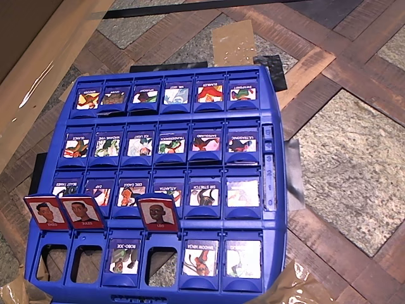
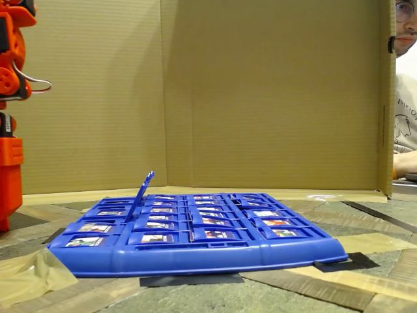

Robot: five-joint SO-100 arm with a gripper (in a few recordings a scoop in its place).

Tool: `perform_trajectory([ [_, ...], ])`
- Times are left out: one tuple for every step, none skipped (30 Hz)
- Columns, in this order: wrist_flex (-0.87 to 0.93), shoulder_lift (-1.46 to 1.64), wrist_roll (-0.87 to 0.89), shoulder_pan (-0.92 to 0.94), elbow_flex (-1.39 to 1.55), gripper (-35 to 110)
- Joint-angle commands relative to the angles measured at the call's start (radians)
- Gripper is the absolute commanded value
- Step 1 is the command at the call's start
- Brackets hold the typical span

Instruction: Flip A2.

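A2 (image 1: pixel 124 256) lies flat in the blue game board (image 1: pixel 272 114), third slot from the left in the nearest row of the overhead view. Its blue face is up, labelled "ROBO-JOE" with a character picture. Three red-framed portrait tiles stand upright in that row: two at the left (image 1: pixel 45 212) (image 1: pixel 81 212), and the "LEO" tile (image 1: pixel 158 213) just right of A2. In the fixed view these upright tiles (image 2: pixel 142 191) show edge-on, leaning. The orange arm (image 2: pixel 9 98) stands at the left edge of the fixed view, well away from the board.
The "SHADOW NINJA" tile (image 1: pixel 200 256) lies flat right of the LEO slot. All other rows lie flat. A cardboard wall (image 2: pixel 260 91) stands behind the board. A person (image 2: pixel 405 98) sits past its right end. Tape patches (image 2: pixel 29 277) hold the board corners.
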Motion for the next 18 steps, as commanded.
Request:
perform_trajectory([
  [-0.069, 0.012, 0.06, 0.0, 0.003, 0],
  [-0.095, 0.017, 0.06, 0.0, 0.005, 0],
  [-0.117, 0.021, 0.06, 0.002, 0.006, 0],
  [-0.132, 0.023, 0.06, 0.002, 0.006, 0],
  [-0.146, 0.025, 0.058, 0.002, 0.008, 0],
  [-0.16, 0.025, 0.058, 0.002, 0.009, 0],
  [-0.172, 0.025, 0.058, 0.002, 0.011, 0],
  [-0.189, 0.025, 0.057, 0.002, 0.012, 0],
  [-0.207, 0.025, 0.057, 0.002, 0.012, 0],
  [-0.227, 0.025, 0.057, 0.003, 0.014, 1],
  [-0.247, 0.025, 0.057, 0.005, 0.014, 2],
  [-0.262, 0.026, 0.057, 0.005, 0.014, 2],
  [-0.27, 0.028, 0.057, 0.006, 0.014, 2],
  [-0.27, 0.029, 0.057, 0.008, 0.014, 2],
  [-0.27, 0.029, 0.055, 0.009, 0.014, 1],
  [-0.27, 0.029, 0.054, 0.009, 0.014, 1],
  [-0.27, 0.031, 0.051, 0.009, 0.014, 1],
  [-0.27, 0.031, 0.051, 0.009, 0.014, 1],
])
